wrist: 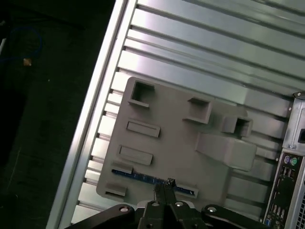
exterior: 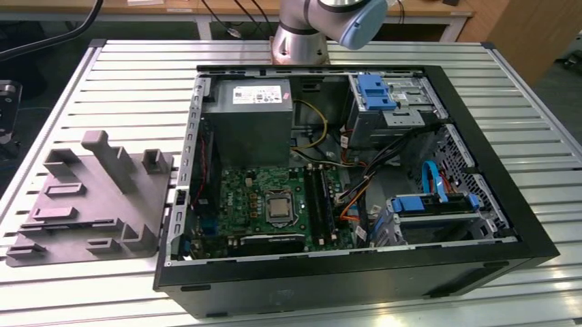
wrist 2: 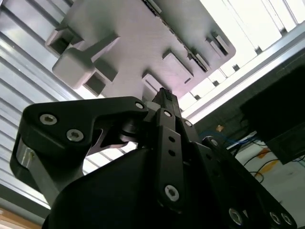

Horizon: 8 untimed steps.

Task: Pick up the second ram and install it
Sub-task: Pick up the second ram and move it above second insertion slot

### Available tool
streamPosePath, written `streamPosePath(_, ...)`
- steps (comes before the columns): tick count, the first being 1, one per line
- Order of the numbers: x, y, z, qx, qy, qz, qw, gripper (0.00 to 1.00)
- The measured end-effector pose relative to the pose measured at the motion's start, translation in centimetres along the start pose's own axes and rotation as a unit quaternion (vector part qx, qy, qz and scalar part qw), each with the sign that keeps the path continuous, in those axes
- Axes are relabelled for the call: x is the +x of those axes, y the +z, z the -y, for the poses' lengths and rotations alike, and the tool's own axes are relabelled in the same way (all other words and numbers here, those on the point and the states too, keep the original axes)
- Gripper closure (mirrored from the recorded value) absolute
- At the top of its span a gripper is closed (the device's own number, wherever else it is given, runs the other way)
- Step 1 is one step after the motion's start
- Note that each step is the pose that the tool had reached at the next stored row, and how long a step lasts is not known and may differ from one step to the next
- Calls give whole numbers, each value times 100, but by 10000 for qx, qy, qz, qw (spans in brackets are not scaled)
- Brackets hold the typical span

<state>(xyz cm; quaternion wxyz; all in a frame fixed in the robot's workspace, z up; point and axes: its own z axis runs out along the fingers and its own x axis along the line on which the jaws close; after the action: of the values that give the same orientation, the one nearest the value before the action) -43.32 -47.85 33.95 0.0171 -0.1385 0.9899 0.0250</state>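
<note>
The first wrist view brings out the second ram (wrist: pixel 138 175) on the grey holder (wrist: pixel 176 138), below the clenched, empty gripper (wrist: pixel 165 183).

Robotics lab or workshop, slatted aluminium worktable (exterior: pixel 509 68), robot arm base (exterior: pixel 300 42) at its far edge, opened desktop computer case (exterior: pixel 364 276), grey parts fixture (exterior: pixel 91 197), wooden benches (exterior: pixel 182 10) beyond.

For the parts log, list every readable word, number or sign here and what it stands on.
White label on the grey metal power supply box: print too small to read.
Square silver processor on the green motherboard: markings too small to read.
White print on the green motherboard, left of the processor: DELL.
</note>
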Motion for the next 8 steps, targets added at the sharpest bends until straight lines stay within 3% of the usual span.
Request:
streamPosePath(4,0,4,0,-14,-334,-14,9994,90)
streamPosePath(8,0,9,0,-27,-657,-29,9978,90)
